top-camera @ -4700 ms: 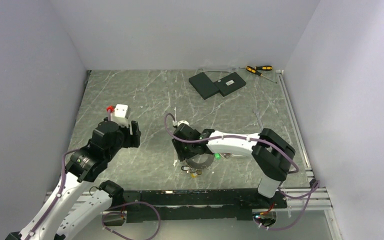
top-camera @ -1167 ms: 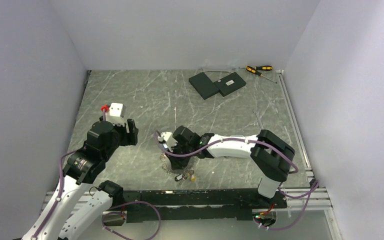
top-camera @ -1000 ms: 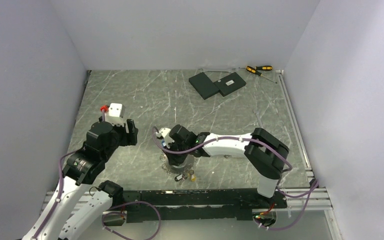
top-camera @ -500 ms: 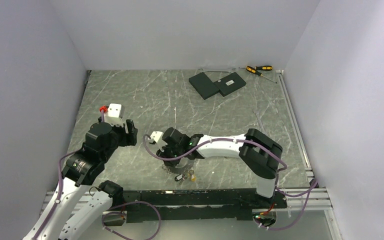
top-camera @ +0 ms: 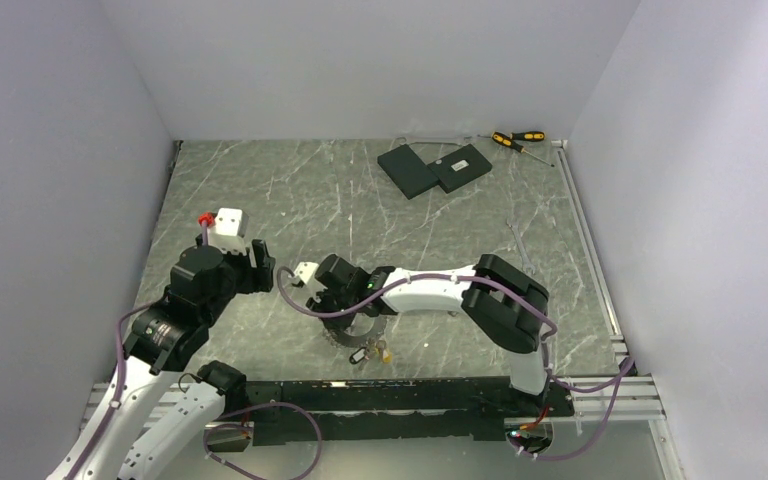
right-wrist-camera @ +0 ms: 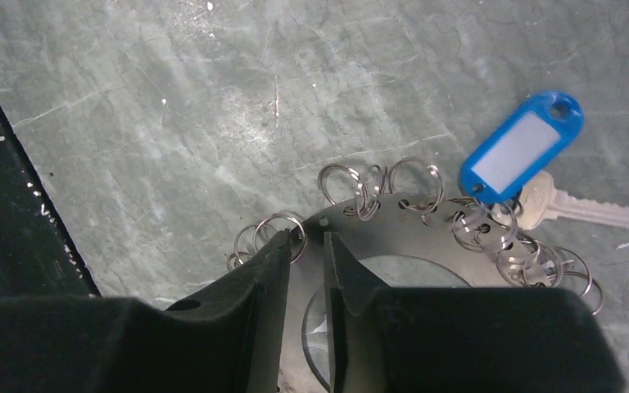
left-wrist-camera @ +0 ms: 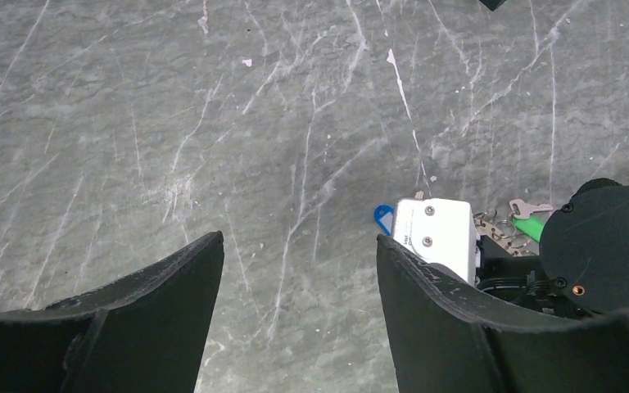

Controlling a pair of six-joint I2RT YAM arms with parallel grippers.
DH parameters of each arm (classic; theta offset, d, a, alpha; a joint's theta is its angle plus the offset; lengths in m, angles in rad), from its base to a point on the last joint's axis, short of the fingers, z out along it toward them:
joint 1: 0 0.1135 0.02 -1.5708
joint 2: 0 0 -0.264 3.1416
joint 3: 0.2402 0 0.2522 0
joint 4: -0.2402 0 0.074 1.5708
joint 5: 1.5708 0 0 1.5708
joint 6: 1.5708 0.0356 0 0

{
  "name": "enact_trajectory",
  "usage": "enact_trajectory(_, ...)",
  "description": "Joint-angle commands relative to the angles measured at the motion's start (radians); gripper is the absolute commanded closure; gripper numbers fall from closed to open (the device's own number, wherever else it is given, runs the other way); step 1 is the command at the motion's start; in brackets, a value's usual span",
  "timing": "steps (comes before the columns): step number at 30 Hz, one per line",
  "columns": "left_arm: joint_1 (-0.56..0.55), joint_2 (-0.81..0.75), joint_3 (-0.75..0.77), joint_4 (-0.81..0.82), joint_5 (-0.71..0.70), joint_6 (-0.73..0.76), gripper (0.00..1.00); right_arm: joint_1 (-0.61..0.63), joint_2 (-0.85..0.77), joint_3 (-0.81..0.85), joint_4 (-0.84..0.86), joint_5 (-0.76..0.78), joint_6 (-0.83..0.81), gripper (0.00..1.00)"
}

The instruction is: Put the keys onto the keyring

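Nearest the arm bases, the keys [top-camera: 370, 352] lie in a small cluster on the grey marbled worktop [top-camera: 290, 190], right against the keyring [right-wrist-camera: 409, 231], a dark flat ring with small split rings hooked around its rim. A blue-tagged key [right-wrist-camera: 520, 147] rests at that rim. The right fingers [right-wrist-camera: 254, 303] stand almost together astride the keyring's edge and seem to pinch it. Just to the left, the left fingers [left-wrist-camera: 172, 286] are spread wide above the worktop, holding nothing. Far back lie two black slabs [top-camera: 435, 168] and the screwdrivers [top-camera: 518, 140].

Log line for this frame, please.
left gripper open, empty, above table | right gripper narrow over keyring rim, grip unclear | blue-tagged key at keyring rim
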Motion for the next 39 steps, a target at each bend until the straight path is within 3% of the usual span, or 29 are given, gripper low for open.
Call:
enact_trajectory(1,0.006,-0.010,-0.003,0.040,0.011,0.023,0.27,0.009,0.014,0.012,-0.029,0.032,0.022,0.76)
enact_trajectory(3,0.006,-0.006,-0.003,0.039,0.009,0.022,0.27,0.005,-0.009,-0.004,-0.014,0.067,0.053,0.75)
enact_trajectory(8,0.006,0.015,0.001,0.030,0.011,0.018,0.27,-0.058,-0.107,-0.067,0.039,0.080,0.164,0.51)
enact_trajectory(11,0.006,0.043,0.003,0.028,0.043,0.014,0.27,-0.078,-0.141,-0.098,0.047,0.064,0.205,0.43)
enact_trajectory(17,0.006,0.160,0.027,-0.003,0.175,-0.051,0.32,-0.078,-0.233,-0.204,0.089,0.045,0.271,0.41)
enact_trajectory(24,-0.012,0.382,0.023,-0.049,0.379,-0.220,0.44,-0.080,-0.358,-0.332,0.095,0.145,0.352,0.42)
enact_trajectory(30,-0.124,0.540,0.030,-0.054,0.342,-0.340,0.57,-0.092,-0.483,-0.423,0.095,0.239,0.368,0.42)
enact_trajectory(39,-0.336,0.749,0.117,-0.061,0.236,-0.517,0.61,-0.096,-0.635,-0.532,0.085,0.318,0.370,0.41)
